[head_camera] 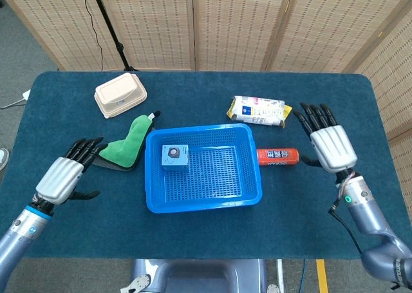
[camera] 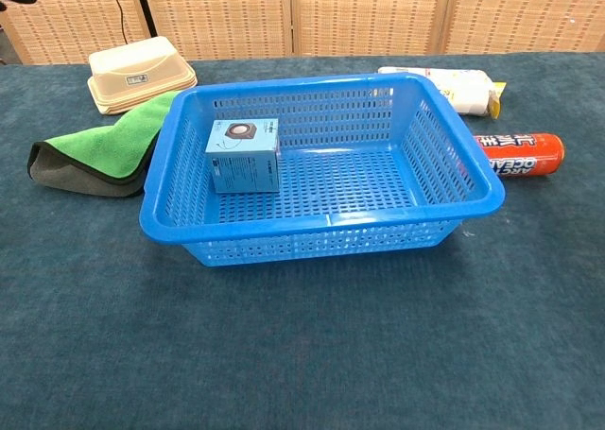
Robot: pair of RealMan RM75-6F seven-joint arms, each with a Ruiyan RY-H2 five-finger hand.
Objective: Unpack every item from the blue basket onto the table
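At the far left of the head view, the left robot hand (head_camera: 61, 176) is seen palm-down over the counter (head_camera: 77, 241), its fingers spread apart and nothing held. Just beside its fingertips, a green cloth (head_camera: 127, 146) is laid on a dark backing, its far end touching the left wall of the blue basket (head_camera: 248, 191). Behind the cloth, nearer the counter's far edge, a beige lidded container (head_camera: 119, 94) is set. The basket is placed at the middle of the counter, and a single small blue box (head_camera: 174, 157) is left inside it, upright in the left rear part of the basket floor. To the right, just outside the basket's right wall, an orange can (head_camera: 277, 155) is laid on its side. Behind it, a white and yellow packet (head_camera: 258, 110) is found. At the far right, the right robot hand (head_camera: 328, 140) is held flat with its fingers extended and spread, gripping nothing, near the can and packet but apart from them.
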